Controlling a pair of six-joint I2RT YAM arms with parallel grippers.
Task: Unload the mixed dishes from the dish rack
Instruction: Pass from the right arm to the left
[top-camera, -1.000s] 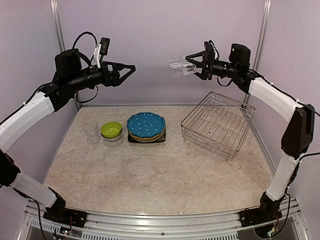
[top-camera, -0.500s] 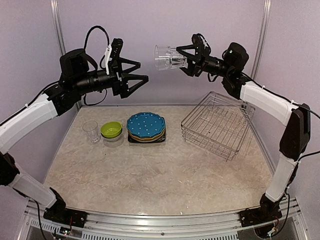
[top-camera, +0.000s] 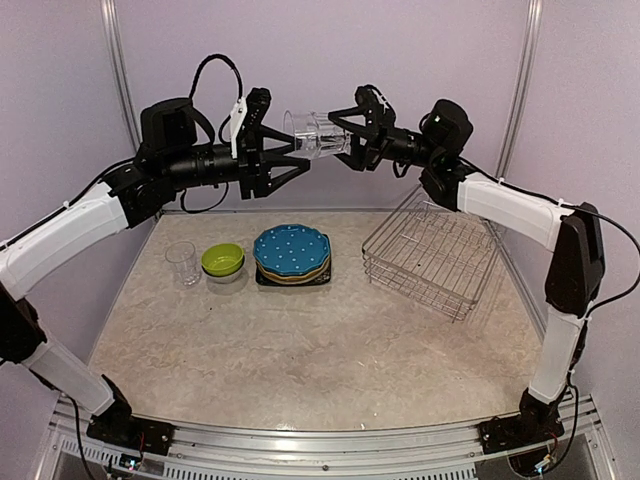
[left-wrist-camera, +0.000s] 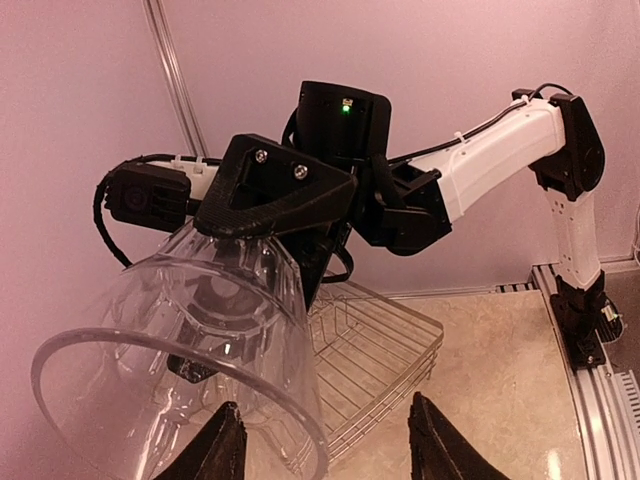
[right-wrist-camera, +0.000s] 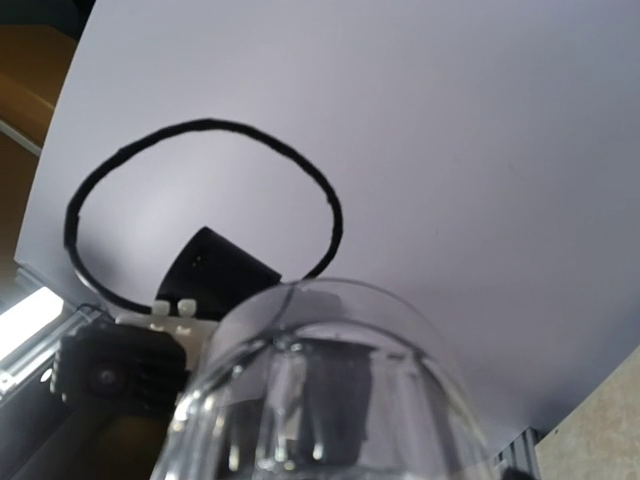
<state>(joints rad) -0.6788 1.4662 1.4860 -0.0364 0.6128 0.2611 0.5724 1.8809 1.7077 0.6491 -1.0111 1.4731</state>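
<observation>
High above the table, my right gripper (top-camera: 352, 140) is shut on the base end of a clear glass (top-camera: 315, 135) held on its side, mouth toward the left arm. My left gripper (top-camera: 295, 160) meets it from the left, jaws apart astride the glass's wall, one finger inside the mouth. In the left wrist view the glass rim (left-wrist-camera: 190, 340) overlaps the left fingertip, while the right one stands clear of it. The dish rack (top-camera: 425, 285) sits at the right with nothing in it. A second clear glass (top-camera: 182, 263), a lime-green bowl (top-camera: 222, 260) and a blue dotted plate (top-camera: 291, 250) topping a stack stand at the left.
The rack (left-wrist-camera: 435, 335) shows behind and to the right of the held glass in the left wrist view. In the right wrist view the glass (right-wrist-camera: 320, 400) fills the lower frame and hides the fingers. Purple walls close in the back and both sides.
Both arms have swung toward each other. The right one carried the glass left to the centre, and the left gripper reached its mouth and narrowed its jaws.
</observation>
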